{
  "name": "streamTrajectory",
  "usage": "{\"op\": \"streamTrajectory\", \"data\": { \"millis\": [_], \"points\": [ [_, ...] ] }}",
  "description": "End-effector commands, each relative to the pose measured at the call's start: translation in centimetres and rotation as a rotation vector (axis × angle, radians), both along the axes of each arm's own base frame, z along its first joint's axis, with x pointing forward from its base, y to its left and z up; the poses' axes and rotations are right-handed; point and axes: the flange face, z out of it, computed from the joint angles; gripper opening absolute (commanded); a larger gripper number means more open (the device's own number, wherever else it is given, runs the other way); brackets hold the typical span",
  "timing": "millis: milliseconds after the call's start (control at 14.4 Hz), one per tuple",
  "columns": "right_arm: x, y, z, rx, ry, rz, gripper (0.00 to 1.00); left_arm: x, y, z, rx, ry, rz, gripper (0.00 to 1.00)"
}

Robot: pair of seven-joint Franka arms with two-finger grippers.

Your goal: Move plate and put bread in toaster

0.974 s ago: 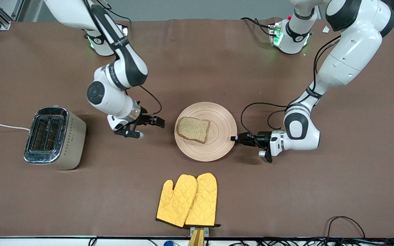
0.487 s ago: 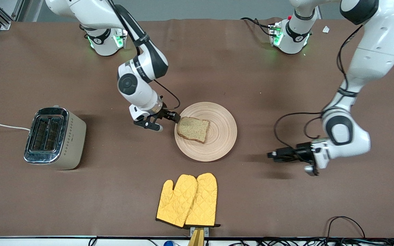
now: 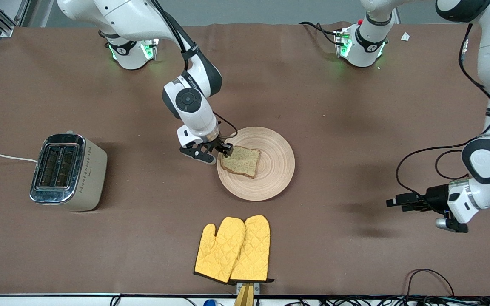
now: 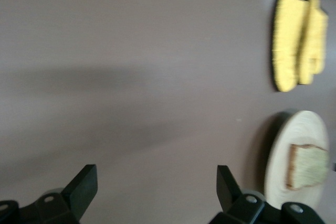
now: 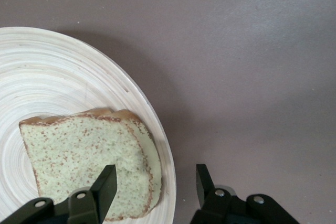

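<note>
My right gripper (image 3: 225, 151): it hangs just over the edge of the round, flat, light wooden plate (image 3: 274, 180), at the end nearest the toaster. My two fingers are open with nothing in them, and the corner of the bread sits right under the gap.
My left gripper (image 3: 391, 202): open too, holding nothing, over bare brown table (image 3: 355, 106) well apart from the plate. That arm is moving away from the plate.
Bread: the squarish brown speckled slice of bread (image 3: 240, 160) lies flat on the plate.
How the bread will feel: I think it is light, soft and bendy, and it will squash or tear if I pinch hard.
Where I should hold it: by the darker crust edge near my fingers, I think, though I cannot see how thick it is.
Toaster: the beige two-slot toaster with the shiny top (image 3: 67, 171) stands well apart, toward the right arm's end of the table.
Also here: yellow quilted oven mitts (image 3: 234, 249), nearer the front camera than the plate.
</note>
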Motion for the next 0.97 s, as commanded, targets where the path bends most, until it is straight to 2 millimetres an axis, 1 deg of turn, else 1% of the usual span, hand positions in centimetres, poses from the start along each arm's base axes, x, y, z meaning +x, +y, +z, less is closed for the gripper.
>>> {"op": "streamTrajectory", "data": {
  "millis": [0,70,139,278,348,418,557,696,835,905],
  "points": [
    [0.2,1.6,-0.5,-0.016,-0.011,-0.025,0.63,-1.9,-0.5,7.2,0.121,0.089,0.079,1.0],
    [0.1,2.1,-0.6,-0.015,-0.012,-0.022,0.61,-2.7,-0.7,9.4,0.173,0.107,0.065,1.0],
    [0.1,2.2,-0.8,-0.016,-0.011,-0.021,0.59,-3.6,-0.6,10.8,0.239,0.132,0.032,1.0],
    [0.0,2.2,-0.9,-0.017,-0.01,-0.02,0.57,-5.6,-0.4,15.4,0.411,0.126,-0.029,1.0],
    [0.0,2.2,-1.0,-0.019,-0.009,-0.019,0.56,-6.8,-1.0,16.7,0.432,0.158,-0.045,1.0],
    [0.0,2.2,-1.0,-0.021,-0.009,-0.018,0.54,-7.6,-1.2,18.0,0.446,0.188,-0.043,1.0],
    [-0.1,2.1,-1.2,-0.032,-0.002,-0.013,0.52,-9.2,-1.3,22.4,0.47,0.157,-0.018,1.0],
    [-0.2,2.0,-1.3,-0.047,-0.001,-0.002,0.5,-10.6,-1.3,26.1,0.504,0.101,-0.002,1.0],
    [-0.2,2.0,-1.3,-0.052,-0.003,0.002,0.48,-11.9,-0.5,29.2,0.564,0.055,0.022,1.0],
    [-0.2,2.0,-1.3,-0.052,-0.003,0.002,0.47,-12.1,-0.4,29.9,0.587,0.043,0.023,1.0]
  ]
}}
